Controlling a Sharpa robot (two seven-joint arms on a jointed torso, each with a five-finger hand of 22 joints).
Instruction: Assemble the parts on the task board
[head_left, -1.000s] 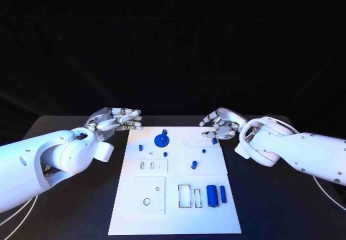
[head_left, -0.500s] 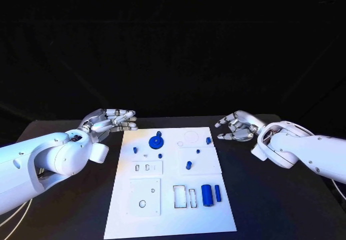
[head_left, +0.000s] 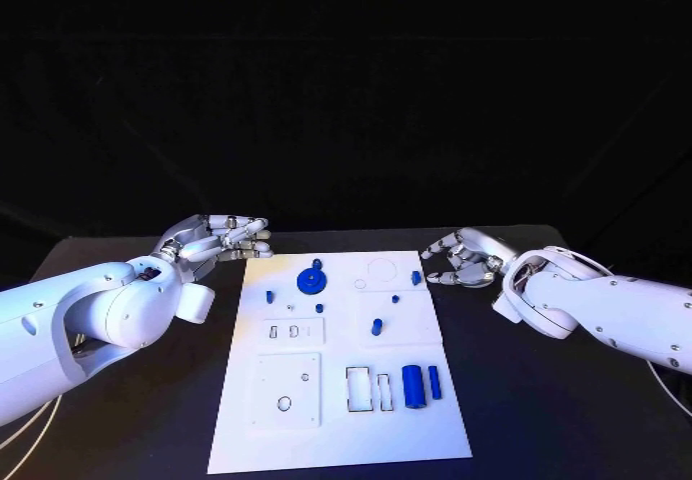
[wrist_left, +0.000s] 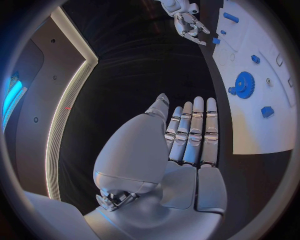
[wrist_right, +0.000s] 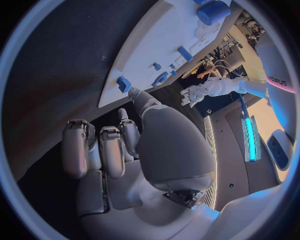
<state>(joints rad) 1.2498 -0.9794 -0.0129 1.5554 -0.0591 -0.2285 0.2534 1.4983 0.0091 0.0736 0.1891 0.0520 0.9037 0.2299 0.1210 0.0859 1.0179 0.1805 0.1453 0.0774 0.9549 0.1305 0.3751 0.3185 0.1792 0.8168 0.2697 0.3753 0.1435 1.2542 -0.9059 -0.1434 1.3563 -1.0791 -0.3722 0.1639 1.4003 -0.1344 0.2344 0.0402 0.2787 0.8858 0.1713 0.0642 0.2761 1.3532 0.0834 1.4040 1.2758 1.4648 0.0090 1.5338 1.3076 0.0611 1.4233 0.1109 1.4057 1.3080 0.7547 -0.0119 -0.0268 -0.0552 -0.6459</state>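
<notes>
1. I see the task board (head_left: 339, 420) mid-bench (head_left: 130, 420), carrying a blue gear (head_left: 312, 281) near its 11 o'clock corner and two blue cylinders (head_left: 413, 385) toward 5 o'clock.
2. My left hand (head_left: 216, 240) hovers off the 11 o'clock corner, fingers straight and side by side, holding nothing.
3. My right hand (head_left: 459, 260) sits at 2 o'clock, fingers curled and empty.
4. I can read no writing on the board.

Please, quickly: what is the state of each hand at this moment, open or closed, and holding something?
Left hand: open, holds nothing, beside the task board.
Right hand: open, fingers loosely curled, holds nothing.
</notes>
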